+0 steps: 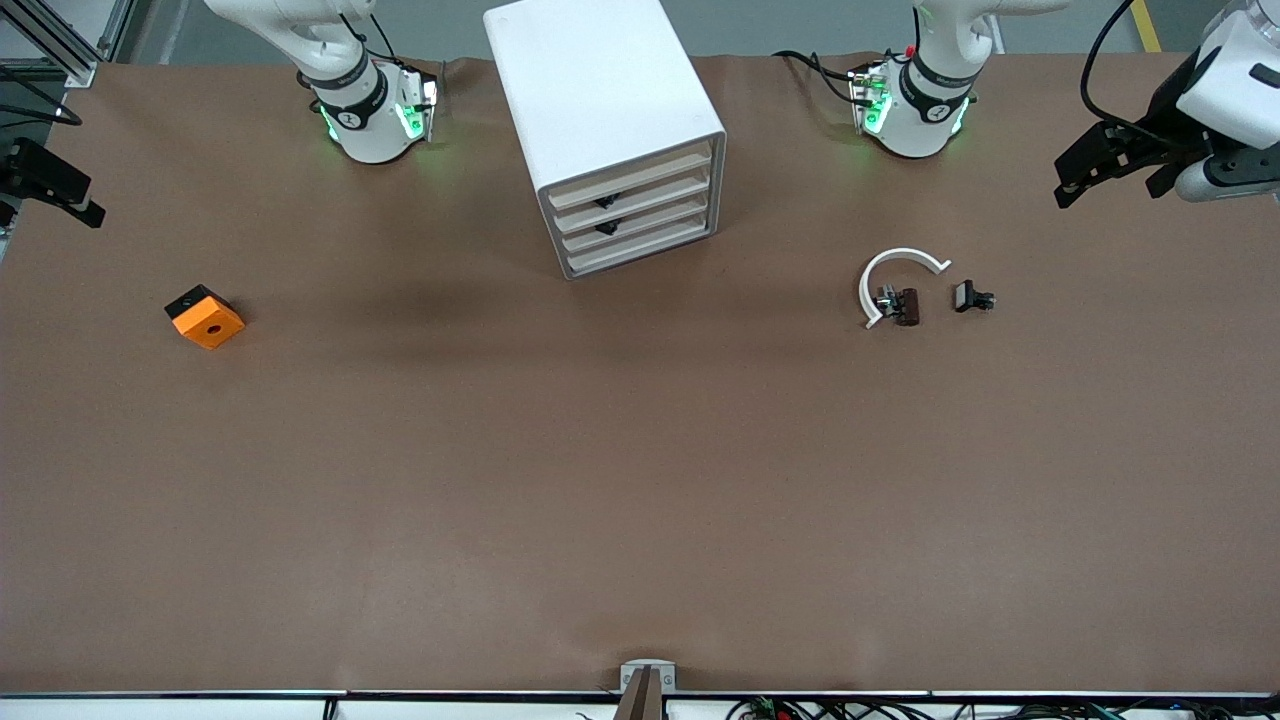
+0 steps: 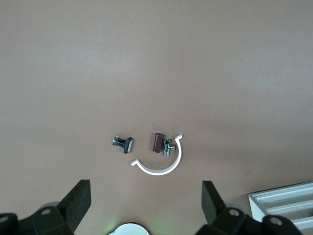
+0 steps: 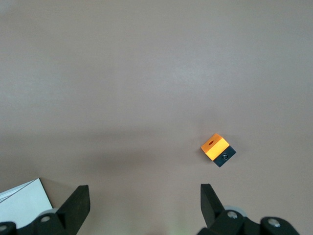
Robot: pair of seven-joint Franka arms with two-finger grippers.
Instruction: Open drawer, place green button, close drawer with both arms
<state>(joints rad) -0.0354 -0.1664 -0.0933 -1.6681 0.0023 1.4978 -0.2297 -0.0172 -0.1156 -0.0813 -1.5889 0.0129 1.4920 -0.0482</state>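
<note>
Front view first: the cabinet (image 1: 600, 110) stands between the two arm bases, and the drawer (image 1: 640, 224), third strip down, sits flush and shut like its three neighbours. What I take for the button (image 1: 972, 297) lies toward the left arm's end of the table, just beside a white C-shaped ring (image 1: 900, 262) and a brown clip (image 1: 906, 306), apart from both. You cannot read its cap colour from here. The left gripper (image 1: 1110, 175) hangs over that end of the table, and the right gripper (image 1: 55, 185) over the other end, near an orange block (image 1: 205, 317).

Left wrist view: the left gripper (image 2: 145, 200) has its fingers (image 2: 80, 196) spread wide with nothing between them. The button (image 2: 124, 142) lies on its side on the bare table (image 2: 156, 58). Judge it light, rigid and small. Pinch it across the blocky dark body, not the narrow stub, or it may squirt out.

Right wrist view: the right gripper (image 3: 144, 200) is likewise wide open and empty, with the orange block (image 3: 218, 149) below it. The drawer should slide easily. Hook its beige front strip, and expect the light cabinet to shift unless you brace it.
</note>
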